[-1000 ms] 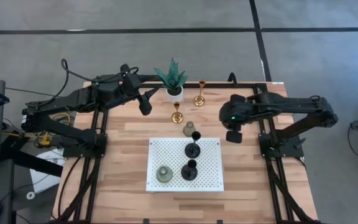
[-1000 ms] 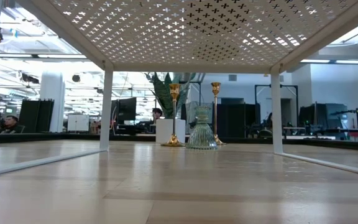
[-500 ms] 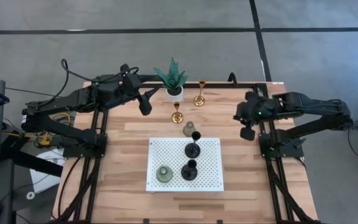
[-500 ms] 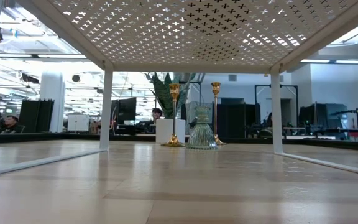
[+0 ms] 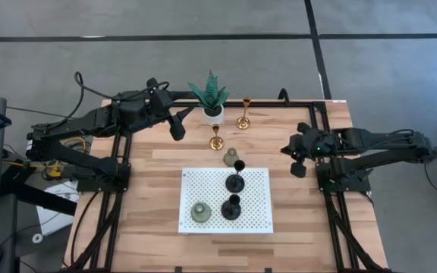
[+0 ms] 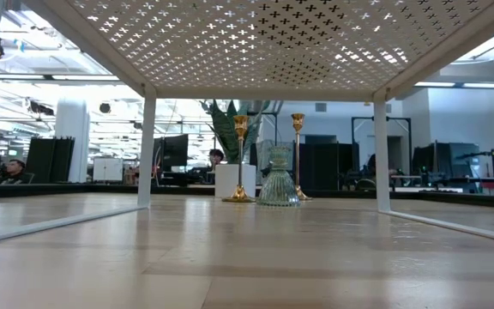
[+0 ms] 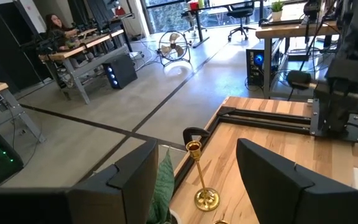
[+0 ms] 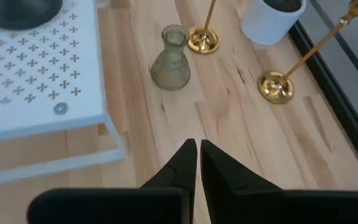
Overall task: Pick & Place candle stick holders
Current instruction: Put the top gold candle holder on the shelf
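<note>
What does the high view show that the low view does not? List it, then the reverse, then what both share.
Only the high view: both arms, the left gripper open near the plant, the right gripper shut at the table's right edge, and two black holders and a grey-green holder on the white rack. Only the low view: the rack's underside and the room behind. Both: two gold holders and another grey-green holder.

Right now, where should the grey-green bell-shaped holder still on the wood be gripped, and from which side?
Grip the grey-green holder at its narrow neck, coming from above: it stands upright, its body flares wide, and the white perforated stand and a gold holder crowd its sides.
</note>
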Available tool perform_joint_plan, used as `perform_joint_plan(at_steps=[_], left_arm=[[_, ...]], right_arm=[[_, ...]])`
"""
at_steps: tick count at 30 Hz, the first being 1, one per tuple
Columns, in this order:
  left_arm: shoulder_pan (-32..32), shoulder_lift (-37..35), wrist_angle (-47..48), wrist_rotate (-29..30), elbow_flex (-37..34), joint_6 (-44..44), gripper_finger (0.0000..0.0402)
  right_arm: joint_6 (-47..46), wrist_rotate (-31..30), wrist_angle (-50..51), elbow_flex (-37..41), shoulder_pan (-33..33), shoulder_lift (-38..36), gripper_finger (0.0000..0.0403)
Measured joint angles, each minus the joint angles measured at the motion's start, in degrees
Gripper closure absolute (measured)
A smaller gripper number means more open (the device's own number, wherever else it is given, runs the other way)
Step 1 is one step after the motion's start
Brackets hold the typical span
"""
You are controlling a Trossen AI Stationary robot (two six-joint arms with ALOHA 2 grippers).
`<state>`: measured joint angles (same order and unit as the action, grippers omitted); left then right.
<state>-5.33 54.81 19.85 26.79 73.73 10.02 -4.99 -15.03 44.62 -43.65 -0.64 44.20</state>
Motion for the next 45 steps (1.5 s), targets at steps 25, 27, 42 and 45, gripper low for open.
perform_joint_plan(at_steps=[25, 27, 42, 45], left_arm=[[0.0, 0.0, -0.2, 0.0, 0.0, 0.0, 0.0183], [0.0, 0.0, -0.2, 0.0, 0.0, 0.0, 0.0183], [0.0, 0.3, -0.1, 0.2, 0.0, 0.2, 0.0183], [0.0, 0.3, -0.1, 0.2, 0.0, 0.2, 0.0183]], right_arm=[[-2.6, 0.0, -49.0, 26.1, 15.5, -0.7, 0.0371], [-2.6, 0.0, -52.6, 26.1, 16.9, 1.3, 0.0363], [0.5, 3.2, -77.9, 26.0, 22.7, 20.9, 0.0198], [-0.4, 3.1, -79.7, 24.7, 24.1, 23.5, 0.0165]])
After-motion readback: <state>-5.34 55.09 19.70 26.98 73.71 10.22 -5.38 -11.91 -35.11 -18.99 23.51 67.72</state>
